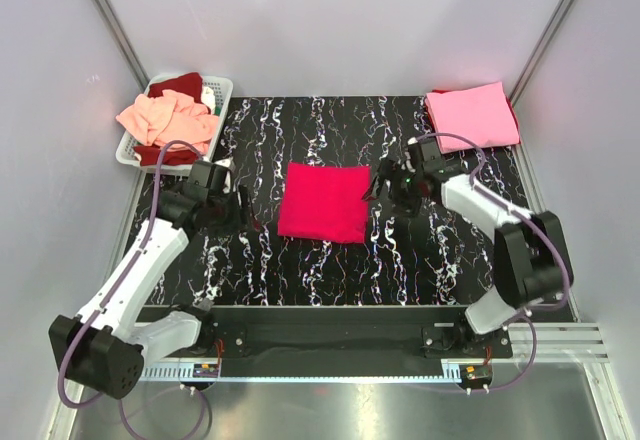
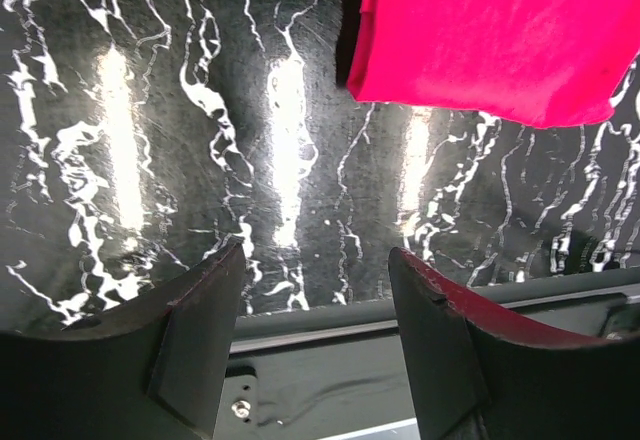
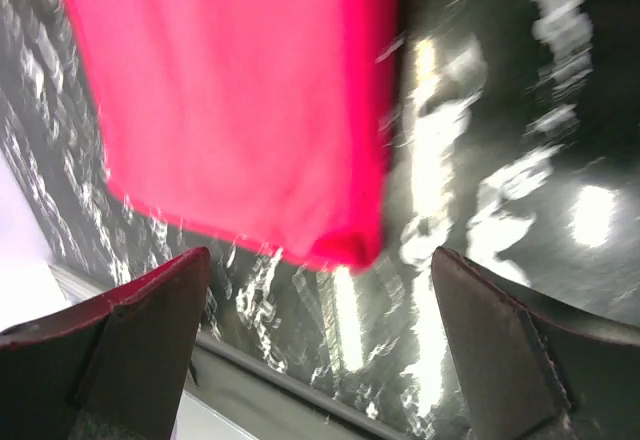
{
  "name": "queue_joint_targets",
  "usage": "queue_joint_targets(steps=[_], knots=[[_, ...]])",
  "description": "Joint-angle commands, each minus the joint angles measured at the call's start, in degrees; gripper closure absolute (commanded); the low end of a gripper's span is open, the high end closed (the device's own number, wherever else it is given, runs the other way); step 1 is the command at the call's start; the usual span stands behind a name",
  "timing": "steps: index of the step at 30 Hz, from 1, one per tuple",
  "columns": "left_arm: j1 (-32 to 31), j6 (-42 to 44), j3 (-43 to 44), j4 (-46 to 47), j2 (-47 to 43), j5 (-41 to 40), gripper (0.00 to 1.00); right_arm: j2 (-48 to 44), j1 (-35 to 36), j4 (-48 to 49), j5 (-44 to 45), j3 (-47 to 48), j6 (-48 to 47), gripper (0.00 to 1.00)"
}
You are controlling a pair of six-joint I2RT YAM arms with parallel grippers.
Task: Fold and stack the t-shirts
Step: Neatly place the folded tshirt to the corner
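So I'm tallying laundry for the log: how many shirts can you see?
4, perhaps more hidden: a folded red shirt mid-table, a folded pink shirt at the far right, and a peach shirt on a maroon shirt in the basket.

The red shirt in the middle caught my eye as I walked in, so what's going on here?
Two robot arms are folding and stacking t-shirts. The crimson-red shirt lies folded into a square mid-table. The left gripper and right gripper flank it, both open and holding nothing. A folded pink shirt sits at the far right corner, apparently on something darker. A peach shirt and a maroon shirt are heaped unfolded in the white basket at far left.
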Motion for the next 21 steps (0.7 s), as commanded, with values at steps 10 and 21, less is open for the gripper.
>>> queue_joint_targets(steps=[10, 21], knots=[[0.1, 3.8, -4.2, 6.1, -5.9, -3.1, 0.36, 24.1, -5.6, 6.4, -11.7, 12.5, -1.5, 0.11], [0.1, 3.5, -4.5, 6.6, -6.4, -3.9, 0.36, 31.5, -3.4, 22.1, -17.0, 7.2, 11.2, 0.68]])
